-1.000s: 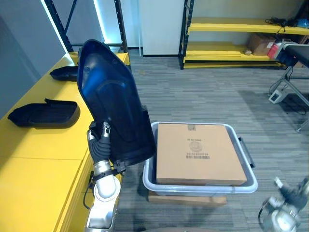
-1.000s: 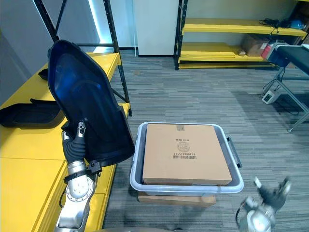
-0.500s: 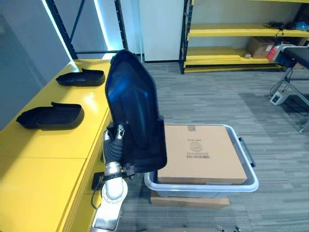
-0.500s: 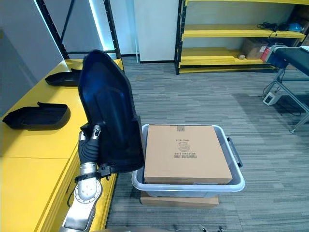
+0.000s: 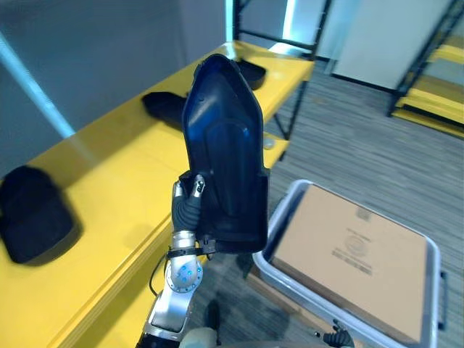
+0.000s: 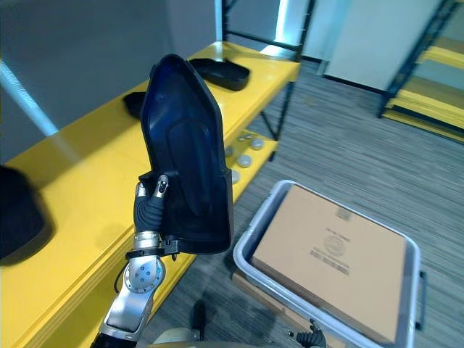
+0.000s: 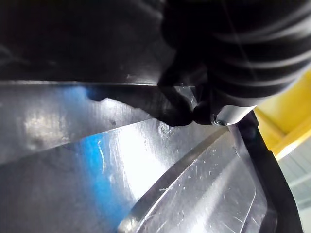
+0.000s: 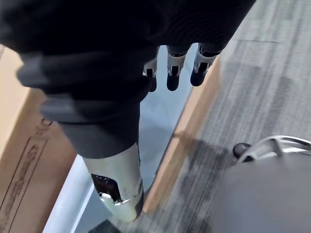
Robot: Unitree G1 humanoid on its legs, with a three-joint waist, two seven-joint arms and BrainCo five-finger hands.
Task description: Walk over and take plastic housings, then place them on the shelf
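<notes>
I hold a large dark blue plastic housing [image 5: 225, 159] upright in my left hand [image 5: 188, 212], whose fingers and thumb are curled round its lower edge. It stands over the front edge of the yellow shelf [image 5: 109, 167]. In the left wrist view the housing's glossy inner face [image 7: 97, 160] lies right against the hand's dark cover [image 7: 233, 58]. Three more dark housings lie on the shelf: one at the near left [image 5: 32, 225], one in the middle [image 5: 165, 109] and one at the far end [image 5: 250, 71]. My right hand [image 8: 172, 73] hangs low with straight fingers and holds nothing.
A grey tote [image 5: 286, 210] with a closed cardboard box [image 5: 355, 254] in it stands on the floor to the right of the shelf, on a flat board [image 8: 182, 131]. Small round parts [image 6: 243, 156] lie on a lower yellow ledge. Dark shelf posts [image 5: 297, 116] rise behind.
The camera has swung left toward the yellow shelf, so the tote now sits at the lower right. The housing stays upright in my left hand.
</notes>
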